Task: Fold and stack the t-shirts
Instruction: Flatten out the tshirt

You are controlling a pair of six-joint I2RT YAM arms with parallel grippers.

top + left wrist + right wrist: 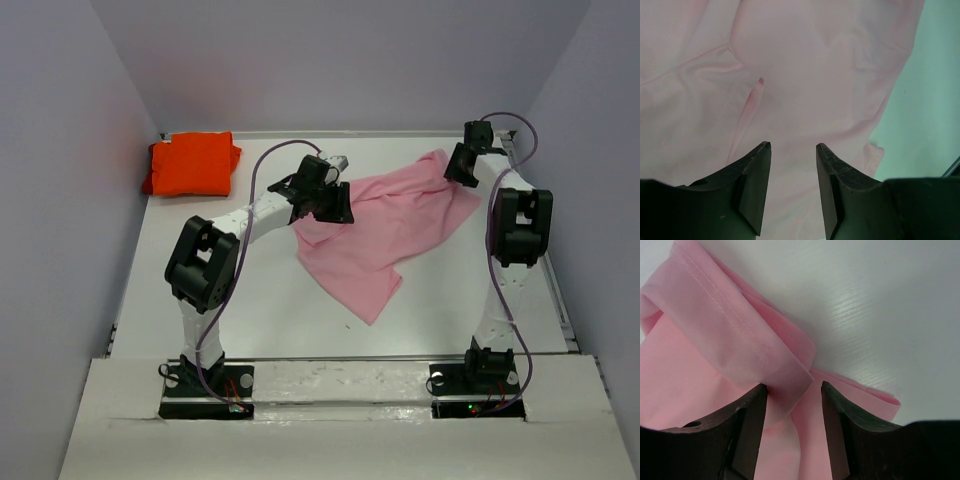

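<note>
At the left gripper [792,147]: spread apart, nothing pinched. Between and beyond the two dark fingers [752,172], only the pink t-shirt [815,60], filling the left-wrist view from the bottom edge to the top. A soft crease in the cloth just above the fingertips, slightly left of centre. Bare table [932,100] only along the right side of that frame.

From above, left gripper [338,207] poised over the left end of the pink t-shirt [385,235], a little left of centre and in the upper half of the frame.

At the right gripper [792,385]: also spread, with a rolled, stitched hem of the pink t-shirt [705,315] running down from the upper left of the frame into the gap. Hem touching the left-of-frame finger [747,415]; cannot tell whether touching the other one. No squeeze visible. More pink cloth beneath the tips, trailing to the lower right; white table [880,305] across the upper right.

From above, right gripper [460,172] at the upper right of the frame, right at the far right corner of the shirt. Shirt itself spread loosely and rumpled, unfolded, slanting from that corner down toward the centre of the frame.

Well apart, in the upper left corner of the table [270,300]: the orange t-shirt [192,163], folded into a compact block near the side wall.
</note>
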